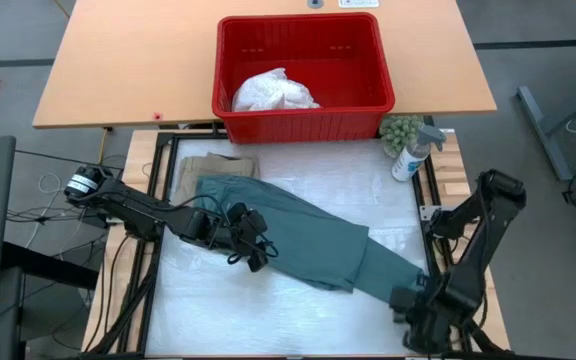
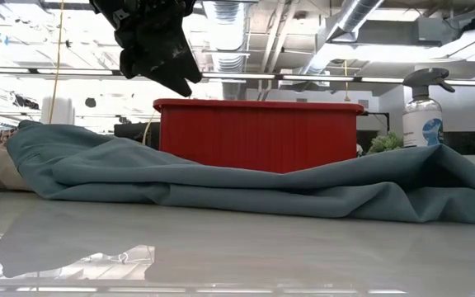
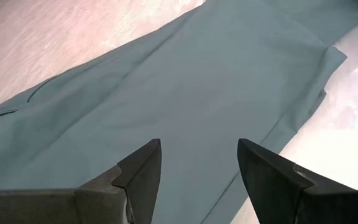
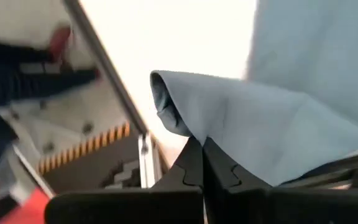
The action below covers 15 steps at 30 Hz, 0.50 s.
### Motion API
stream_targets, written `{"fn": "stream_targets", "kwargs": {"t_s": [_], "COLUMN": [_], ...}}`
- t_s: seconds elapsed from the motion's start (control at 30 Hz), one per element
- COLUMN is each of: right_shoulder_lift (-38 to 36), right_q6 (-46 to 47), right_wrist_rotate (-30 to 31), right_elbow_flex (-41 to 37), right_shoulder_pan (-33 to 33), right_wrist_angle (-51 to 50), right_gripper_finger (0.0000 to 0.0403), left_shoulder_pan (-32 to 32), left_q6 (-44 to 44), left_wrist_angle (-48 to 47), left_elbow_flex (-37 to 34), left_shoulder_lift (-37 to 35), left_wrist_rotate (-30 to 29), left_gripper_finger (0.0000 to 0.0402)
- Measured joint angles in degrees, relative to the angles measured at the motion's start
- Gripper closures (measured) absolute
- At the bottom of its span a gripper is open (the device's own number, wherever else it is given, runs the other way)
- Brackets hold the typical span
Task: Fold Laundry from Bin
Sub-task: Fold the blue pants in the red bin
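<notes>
The teal-green garment (image 1: 298, 235) lies spread slantwise across the white surface (image 1: 298, 310), from about 10 o'clock down to 5 o'clock, with the beige-khaki garment (image 1: 208, 165) partly under its upper end and the white garment (image 1: 273, 92) in the red bin (image 1: 303, 125) at 12 o'clock. The step in hand looks like folding the teal piece. To do it well, the corner held at 5 o'clock should be carried gently inward over the cloth's own body and laid down, while the other arm pins or lifts the middle so no wrinkle bunches

The right gripper (image 4: 202, 163) at 5 o'clock is fully closed, pinching the teal hem between its fingers. The left gripper (image 3: 197, 171) hovers over the garment's middle at about 9 o'clock, fingers parted, holding nothing
</notes>
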Motion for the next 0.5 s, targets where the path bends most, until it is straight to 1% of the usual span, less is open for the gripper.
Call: {"fn": "stream_targets", "kwargs": {"t_s": [0.17,0.27,0.37,0.5], "right_shoulder_lift": [-5.86,-8.16,-9.35,-9.83], "right_q6": [-0.8,-4.13,-10.11,-17.53], "right_wrist_rotate": [7.06,9.87,9.83,7.16], "right_elbow_flex": [0.0,0.0,0.0,0.01], "right_shoulder_pan": [-3.97,-7.14,-11.32,-16.0], "right_wrist_angle": [-3.05,-2.87,-0.96,2.83], "right_gripper_finger": [0.0388,0.0388,0.0388,0.0388], "left_shoulder_pan": [0.0,0.0,0.0,0.0], "left_q6": [0.0,0.0,-0.07,-1.08], "left_wrist_angle": [0.01,0.01,0.01,0.01], "left_elbow_flex": [0.0,0.0,0.0,0.0], "left_shoulder_lift": [0.0,0.0,0.0,0.0], "left_wrist_rotate": [-0.09,-0.2,-0.2,-1.04], "left_gripper_finger": [0.0201,0.0201,0.0201,0.0201]}}
